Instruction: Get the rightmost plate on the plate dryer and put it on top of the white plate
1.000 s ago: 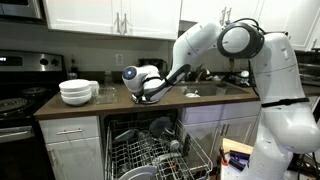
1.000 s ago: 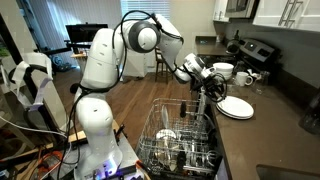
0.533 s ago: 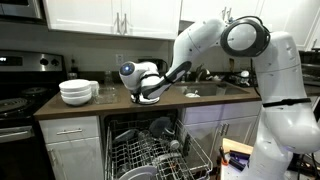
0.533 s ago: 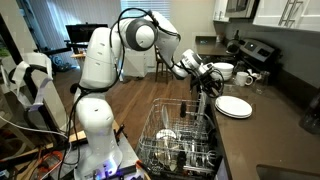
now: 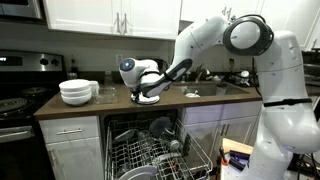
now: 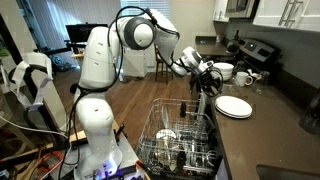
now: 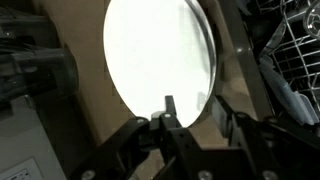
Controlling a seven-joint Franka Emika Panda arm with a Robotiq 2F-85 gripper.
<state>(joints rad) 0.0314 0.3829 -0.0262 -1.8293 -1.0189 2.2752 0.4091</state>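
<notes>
Slightly higher than a second ago, the gripper [image 5: 147, 92] has risen a touch from the bench top and drifted a little toward the stove end. The shift is small, and the arm's big white elbow has turned with it. Nothing else has shifted: the white plate [image 5: 150, 99] lies flat where it was, close to the front edge of the bench and about midway along it. The plate dryer [image 5: 140, 150] stands pulled out below that edge, still with crockery among its tines.

In the wrist view the white plate [image 7: 160, 60] fills the upper middle of the picture, just beyond the gripper [image 7: 196, 108]. A corner of the grey wire plate dryer [image 7: 296, 45] shows at the upper right.

Two dark fingers [image 7: 166, 112] rise from the bottom with a gap between them. I cannot tell whether they pinch anything, as no second plate shows clearly in the hold.

In an exterior view the gripper [image 6: 206, 84] hangs above the front edge, beside the white plate [image 6: 234, 106] and over the far end of the plate dryer [image 6: 180, 140].

My reading is that this slow rise belongs to the setting-down end of the job. Whether a plate from the rack is actually being carried cannot be confirmed.

A stack of white bowls [image 5: 77, 92] sits near the stove-end corner.

No brand, label or writing is legible in any view.
</notes>
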